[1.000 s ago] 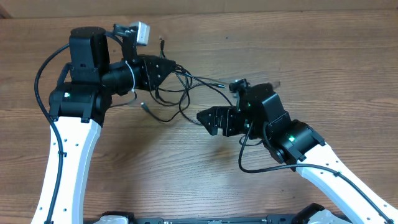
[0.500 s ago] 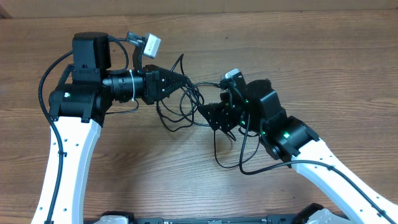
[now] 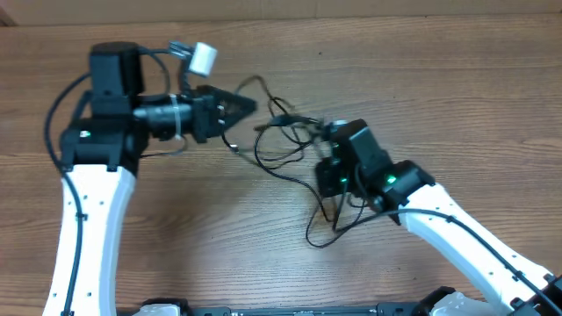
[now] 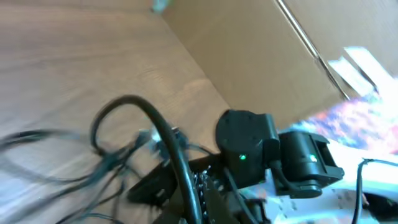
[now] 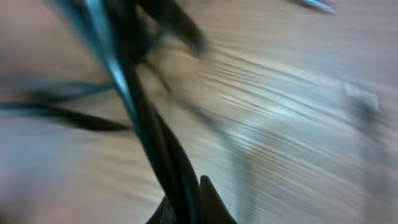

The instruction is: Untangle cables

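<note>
While cables (image 3: pixel 283 145) sit bunched between left gripper (image 3: pixel 244 107) at 10 o'clock and right gripper (image 3: pixel 327 175) at 4 o'clock, separation step in hand. Whether either gripper clamps strand: cannot tell, wrist views blurred. One strand trails toward 6 o'clock, probably slack. Next move calls for drawing grippers apart slowly, without tightening bunch.

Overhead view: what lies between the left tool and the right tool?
Between left tool and right tool, tangled thin black cables loop over the wooden table; the overhead view shows it.
</note>
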### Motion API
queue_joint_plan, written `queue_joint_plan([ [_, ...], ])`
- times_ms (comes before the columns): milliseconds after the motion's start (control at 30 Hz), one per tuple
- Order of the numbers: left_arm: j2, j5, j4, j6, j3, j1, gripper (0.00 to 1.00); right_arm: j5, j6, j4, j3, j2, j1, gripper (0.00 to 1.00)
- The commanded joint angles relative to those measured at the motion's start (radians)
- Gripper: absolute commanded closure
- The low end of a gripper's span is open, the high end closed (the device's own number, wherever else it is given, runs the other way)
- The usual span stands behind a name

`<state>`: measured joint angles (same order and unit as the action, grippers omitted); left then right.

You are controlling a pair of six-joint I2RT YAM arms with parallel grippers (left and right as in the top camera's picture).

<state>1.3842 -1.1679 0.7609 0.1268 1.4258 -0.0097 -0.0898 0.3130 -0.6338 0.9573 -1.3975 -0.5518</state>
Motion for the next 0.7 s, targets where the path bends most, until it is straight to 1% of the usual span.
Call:
queue_joint_plan([
  [0, -0.006, -0.026, -0.006, 0.003, 0.013, 0.179, 0.96, 0.186, 0.106, -0.077, 0.008, -0.006, 0.13, 0.96],
  [67, -0.006, -0.026, -0.005, 0.034, 0.013, 0.282, 0.96, 0.183, 0.106, -0.103, 0.008, -0.006, 0.195, 0.96],
  [200, -0.006, -0.026, 0.001, 0.074, 0.013, 0.435, 0.96, 0.175, 0.107, -0.113, 0.008, -0.006, 0.288, 0.96],
  [300, -0.006, -0.026, 0.008, 0.087, 0.012, 0.517, 0.96, 0.175, 0.137, -0.127, 0.008, -0.006, 0.327, 0.96],
  [333, -0.006, -0.018, 0.02, 0.092, 0.013, 0.566, 0.96, 0.175, 0.156, -0.14, 0.008, -0.006, 0.351, 0.96],
  [400, -0.006, 0.013, 0.045, 0.107, 0.012, 0.598, 0.96, 0.174, 0.155, -0.143, 0.008, -0.006, 0.362, 0.96],
  [567, -0.006, 0.116, 0.111, 0.106, 0.012, 0.612, 0.96, 0.108, 0.154, -0.142, 0.008, -0.006, 0.36, 0.96],
  [600, -0.006, 0.121, 0.108, 0.107, 0.012, 0.612, 0.96, 0.089, 0.154, -0.143, 0.008, -0.006, 0.36, 0.96],
  [667, -0.006, 0.124, 0.056, 0.149, 0.012, 0.612, 0.96, 0.087, 0.154, -0.143, 0.007, -0.006, 0.36, 0.96],
])
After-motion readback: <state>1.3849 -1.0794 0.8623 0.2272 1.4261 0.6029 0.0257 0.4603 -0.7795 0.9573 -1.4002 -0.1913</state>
